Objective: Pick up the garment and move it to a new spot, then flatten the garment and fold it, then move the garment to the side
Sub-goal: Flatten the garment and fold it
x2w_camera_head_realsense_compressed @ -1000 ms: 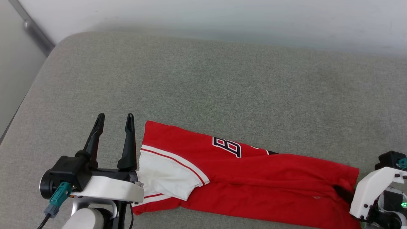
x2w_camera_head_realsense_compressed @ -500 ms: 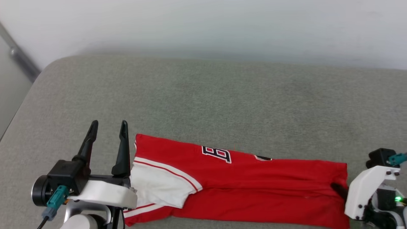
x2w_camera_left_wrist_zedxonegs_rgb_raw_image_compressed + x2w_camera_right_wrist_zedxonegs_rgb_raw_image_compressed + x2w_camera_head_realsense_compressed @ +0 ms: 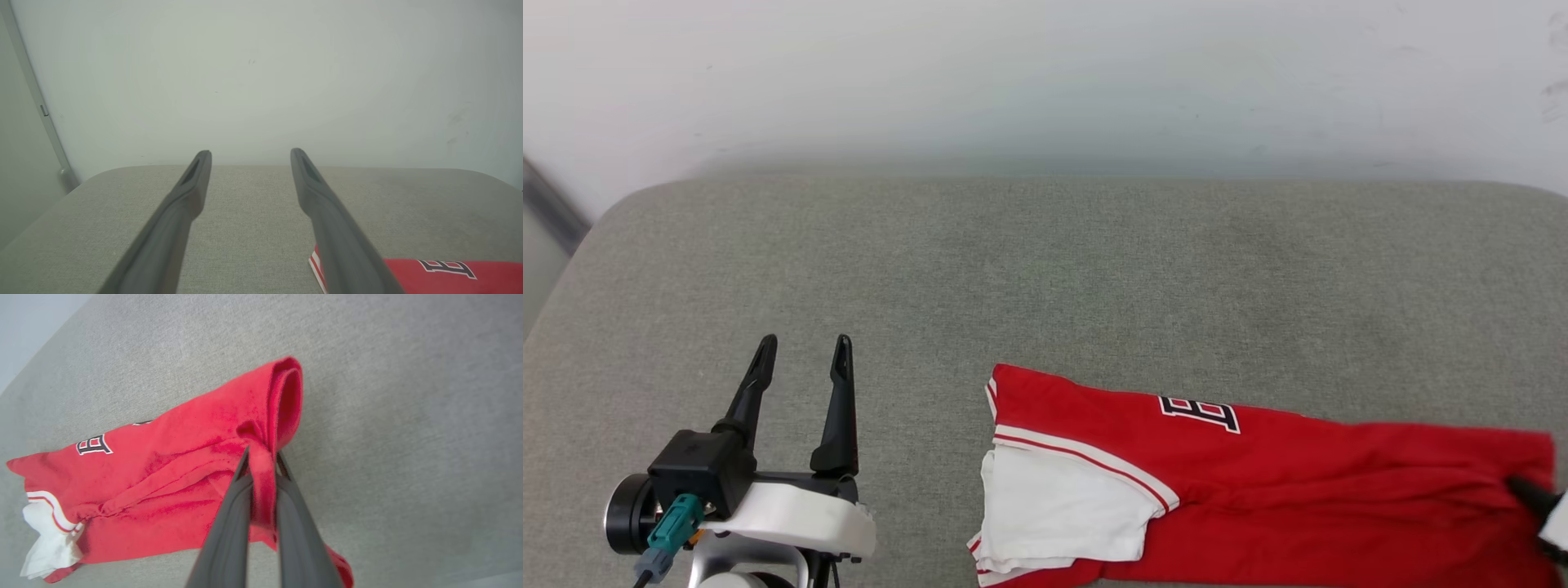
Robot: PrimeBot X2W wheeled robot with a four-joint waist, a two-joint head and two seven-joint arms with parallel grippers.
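Orientation is what I am watching: the garment [image 3: 1258, 490] lies as a long narrow band on the grey cushion [image 3: 1045, 269]. Its long axis runs left to right across the head view, close to the near edge, and the right end sits a touch nearer to me than the left. The shoulder end, with the white sleeve [image 3: 1062, 514] and its striped trim, points toward my left, and the hem end points right. The black lettering [image 3: 1199, 412] shows only in part along the far side of the band, so I judge the shirt to be doubled over lengthwise rather than spread open. My right hand [image 3: 263, 454] is pressed together on a pinch of red cloth at the hem end. In the right wrist view the fabric bunches up between the two fingers, and the rolled hem edge [image 3: 286, 388] stands just past their tips. My left hand [image 3: 805, 343] is spread wide and holds nothing. Its fingers point away toward the wall [image 3: 1045, 82], over bare cushion and well apart from the sleeve end, so the garment lies off to that hand's right. The right arm is therefore the one with the cloth. I expect a pull rightward along the band's own axis would trail it straight, while a pull across the axis would swing the free sleeve end round. To get both ends under control, I would have to bring the left hand rightward to the sleeve corner.
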